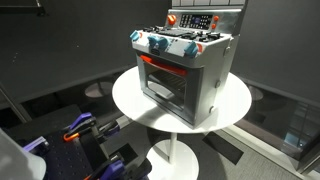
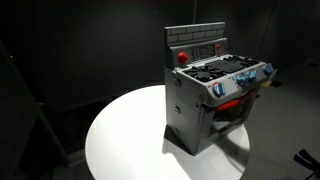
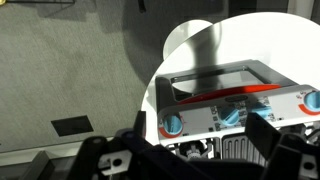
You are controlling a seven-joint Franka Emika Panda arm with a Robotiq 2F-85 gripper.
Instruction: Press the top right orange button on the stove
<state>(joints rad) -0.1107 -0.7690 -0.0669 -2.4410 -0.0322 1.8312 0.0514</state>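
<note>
Wrist view: end effector [image 3: 195,160] spread wide (empty), stove [image 3: 230,82] upright, its knobbed front toward the camera.

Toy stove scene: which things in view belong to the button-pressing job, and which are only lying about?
Job: grey toy stove; orange round buttons on its back panel; open black gripper.
Only there: round white table; blue stove knobs; dark rectangular floor plate.

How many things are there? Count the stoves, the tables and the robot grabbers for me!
Toy stove: 1
Round white table: 1
Robot gripper: 1
Total: 3
</note>
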